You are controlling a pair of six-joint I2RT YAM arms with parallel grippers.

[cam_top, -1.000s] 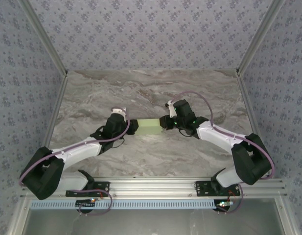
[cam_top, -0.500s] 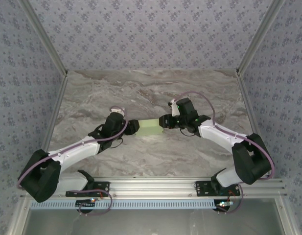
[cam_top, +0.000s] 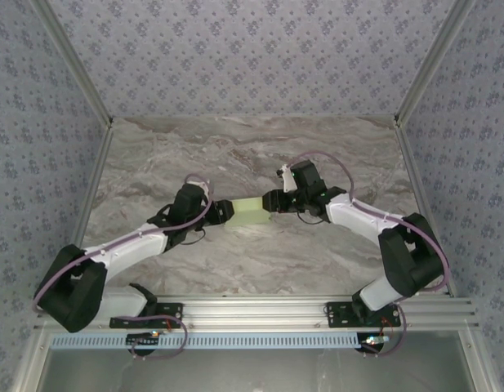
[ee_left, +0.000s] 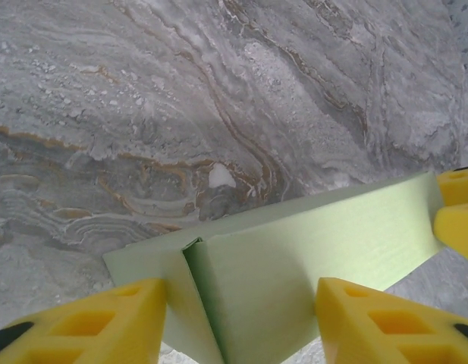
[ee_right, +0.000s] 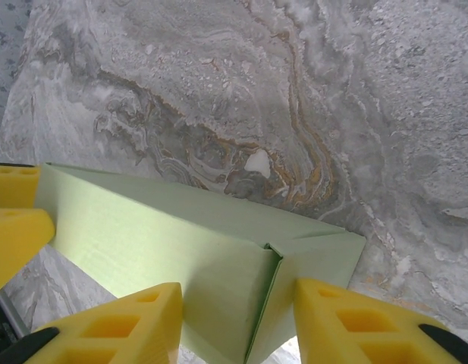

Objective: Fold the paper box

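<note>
The paper box (cam_top: 250,209) is a pale green card box held just above the marble table between both arms. My left gripper (cam_top: 225,212) is shut on its left end, and my right gripper (cam_top: 270,201) is shut on its right end. In the left wrist view the yellow fingers (ee_left: 89,326) press both sides of the box (ee_left: 309,254), with a folded end flap seam by my left gripper (ee_left: 241,322). In the right wrist view my right gripper (ee_right: 237,322) squeezes the box (ee_right: 158,231) at a tucked end flap. The opposite gripper's yellow tips show at the box's far end in each wrist view.
The marble tabletop (cam_top: 235,155) lies under the box, bounded by metal frame rails (cam_top: 92,188) on the left and on the right. Patterned walls surround the table. Both arm bases sit at the near rail (cam_top: 252,310).
Both wrists have drifted slightly toward the far side and the right arm has straightened a little. The box stays gripped between the two grippers at nearly the same spot.
</note>
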